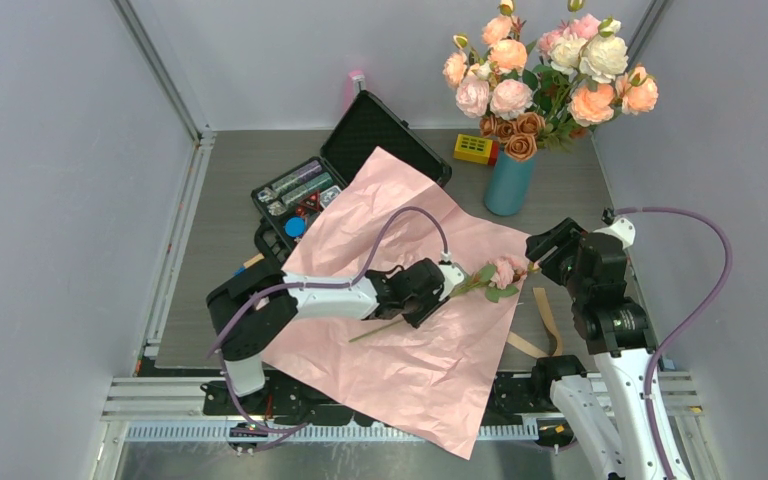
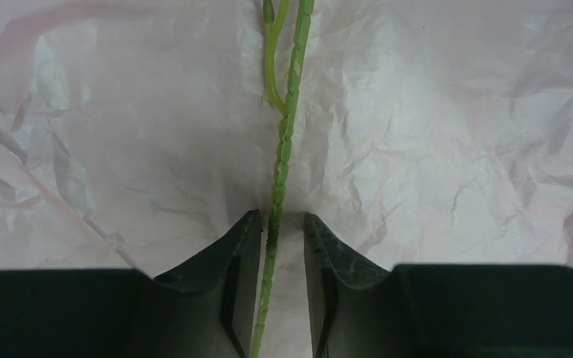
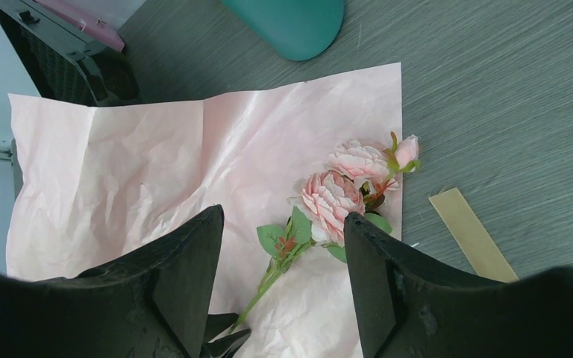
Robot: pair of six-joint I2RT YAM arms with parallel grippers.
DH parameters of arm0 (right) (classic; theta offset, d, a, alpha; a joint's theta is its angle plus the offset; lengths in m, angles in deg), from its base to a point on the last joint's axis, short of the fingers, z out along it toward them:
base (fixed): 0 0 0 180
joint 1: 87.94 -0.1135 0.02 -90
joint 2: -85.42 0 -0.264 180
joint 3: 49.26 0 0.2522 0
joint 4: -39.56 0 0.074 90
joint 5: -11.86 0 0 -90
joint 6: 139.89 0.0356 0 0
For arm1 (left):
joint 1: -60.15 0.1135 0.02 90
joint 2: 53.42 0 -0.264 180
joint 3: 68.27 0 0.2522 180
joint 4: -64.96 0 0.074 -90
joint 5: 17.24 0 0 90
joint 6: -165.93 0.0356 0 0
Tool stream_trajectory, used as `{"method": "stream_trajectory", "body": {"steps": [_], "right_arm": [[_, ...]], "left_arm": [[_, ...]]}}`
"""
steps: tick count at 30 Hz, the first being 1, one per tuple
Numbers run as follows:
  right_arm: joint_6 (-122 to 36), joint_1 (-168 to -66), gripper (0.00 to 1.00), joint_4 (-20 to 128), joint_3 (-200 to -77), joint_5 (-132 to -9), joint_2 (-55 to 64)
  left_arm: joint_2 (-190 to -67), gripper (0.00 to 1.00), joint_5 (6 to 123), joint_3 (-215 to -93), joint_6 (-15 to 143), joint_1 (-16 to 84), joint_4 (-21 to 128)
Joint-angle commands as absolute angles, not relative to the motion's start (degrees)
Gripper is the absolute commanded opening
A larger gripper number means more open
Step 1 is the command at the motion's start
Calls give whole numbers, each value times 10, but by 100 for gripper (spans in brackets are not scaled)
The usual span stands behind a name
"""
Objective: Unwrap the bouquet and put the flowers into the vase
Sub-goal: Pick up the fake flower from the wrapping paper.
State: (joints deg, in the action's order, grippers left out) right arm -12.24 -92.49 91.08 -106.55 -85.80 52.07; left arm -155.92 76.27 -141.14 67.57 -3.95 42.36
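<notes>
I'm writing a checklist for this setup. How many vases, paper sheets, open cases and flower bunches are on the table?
Vase: 1
Paper sheet: 1
Open case: 1
Flower bunches: 2 (large bunch in the vase, small bunch on the paper)
Total: 5

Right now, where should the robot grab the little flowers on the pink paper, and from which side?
Grab the thin green stem, below the leaves, not the soft blooms. Come straight down from above, one finger on each side, because it lies flat on the paper. The left pincer straddles it just so.
</notes>
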Motion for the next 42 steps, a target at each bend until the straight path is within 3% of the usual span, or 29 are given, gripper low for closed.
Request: {"method": "stream_trajectory", "body": {"steps": [1, 11, 25, 33, 42], "right_arm": [[-126, -928, 66, 887, -1066, -876, 533], [-128, -928, 66, 887, -1066, -886, 551], [-114, -928, 67, 887, -1069, -913, 581], [-135, -928, 84, 845, -1063, -868, 631], [-125, -928, 87, 792, -1070, -756, 648]], "left_arm": [[-1581, 29, 777, -1441, 684, -50, 407], [-1589, 0, 798, -1449, 686, -71, 392], [-1504, 0, 847, -1421, 634, -82, 429], [-1441, 0, 854, -1403, 576, -82, 438], [-1350, 0, 823, -1372, 537, -82, 458]]}}
